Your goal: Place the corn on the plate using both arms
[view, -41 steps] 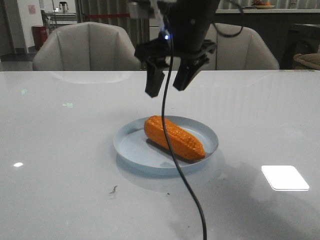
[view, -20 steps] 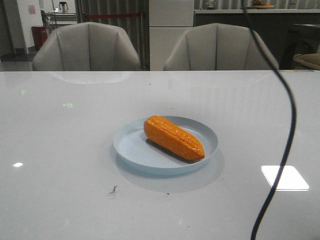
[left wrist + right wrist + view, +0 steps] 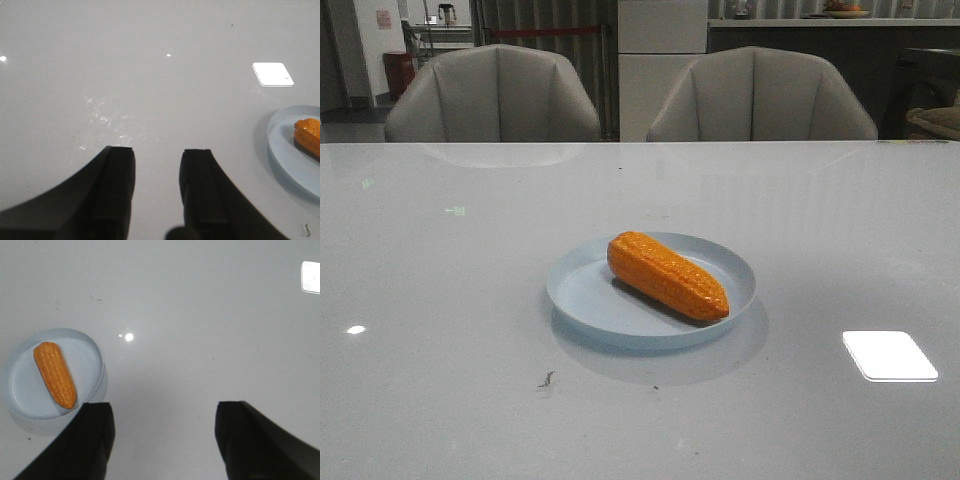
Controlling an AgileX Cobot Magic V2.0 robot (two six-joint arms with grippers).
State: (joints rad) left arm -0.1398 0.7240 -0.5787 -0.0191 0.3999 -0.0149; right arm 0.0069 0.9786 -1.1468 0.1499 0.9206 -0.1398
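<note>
Your left arm's fingers (image 3: 157, 192) stand parted with a modest gap, holding nothing, above bare tabletop (image 3: 150, 75); the plate (image 3: 285, 155) sits well off to one side of them, apart from both tips. On that pale blue plate (image 3: 651, 290) the corn (image 3: 666, 274) lies flat inside the rim, its tapered end toward the plate's edge. Your right arm's fingers (image 3: 165, 440) are spread wide and empty, with the plate (image 3: 95, 370) and corn (image 3: 54, 373) just beyond one fingertip, not touching it.
</note>
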